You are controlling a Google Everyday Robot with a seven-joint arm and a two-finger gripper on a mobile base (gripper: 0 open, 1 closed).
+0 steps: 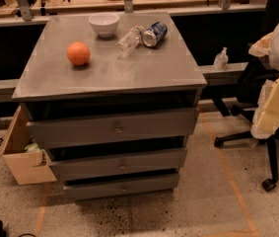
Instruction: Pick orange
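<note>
The orange (78, 53) is a round, bright fruit resting on the left part of the grey cabinet top (129, 70). It stands alone, a short way in front and to the left of the white bowl (104, 23). My gripper is partly in view at the right edge of this frame, and no arm shows over the cabinet.
A clear plastic bottle (128, 41) and a blue can (154, 34) lie on their sides at the back right of the top. The cabinet has three drawers (114, 128). A cardboard box (23, 154) stands at its left, an office chair (272, 117) at the right, a sanitiser bottle (221, 59) on the ledge behind.
</note>
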